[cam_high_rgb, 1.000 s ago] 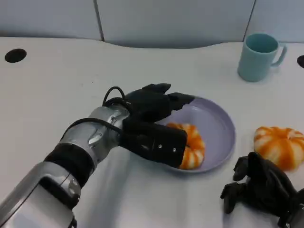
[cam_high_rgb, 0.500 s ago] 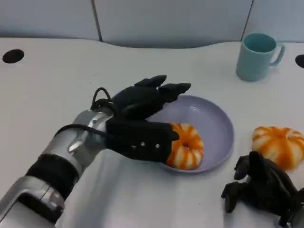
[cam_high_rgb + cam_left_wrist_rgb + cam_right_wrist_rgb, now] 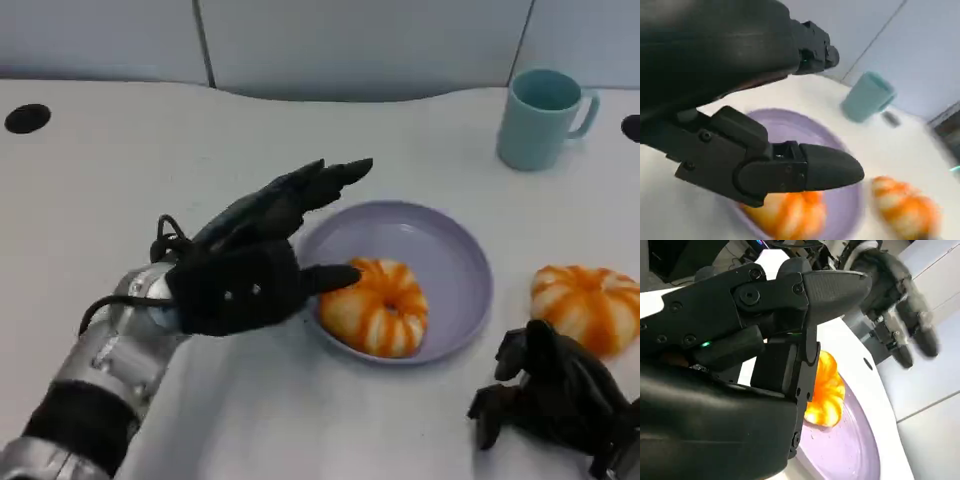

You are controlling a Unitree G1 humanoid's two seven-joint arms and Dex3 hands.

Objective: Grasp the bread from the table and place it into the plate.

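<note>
An orange-and-white striped bread [image 3: 378, 305] lies in the lilac plate [image 3: 450, 232], at its near left side. My left hand [image 3: 250, 262] hovers just left of the plate, fingers spread and holding nothing; its fingertips [image 3: 340, 172] reach over the plate's far left rim. The left wrist view shows the same bread [image 3: 790, 220] in the plate [image 3: 790, 130] beyond the spread fingers [image 3: 820, 172]. My right hand [image 3: 555, 400] hovers over the table at the near right, fingers curled in on nothing. The right wrist view shows the bread [image 3: 826, 390] in the plate [image 3: 850, 450].
A second striped bread [image 3: 590, 305] lies on the table right of the plate, just beyond my right hand. A teal mug [image 3: 545, 118] stands at the back right. Dark holes [image 3: 27, 118] sit in the white tabletop at the far left and right edges.
My left hand has let go of the bread and drawn back to the left with its fingers spread. The bread now lies uncovered in the plate. The right hand has not moved.
</note>
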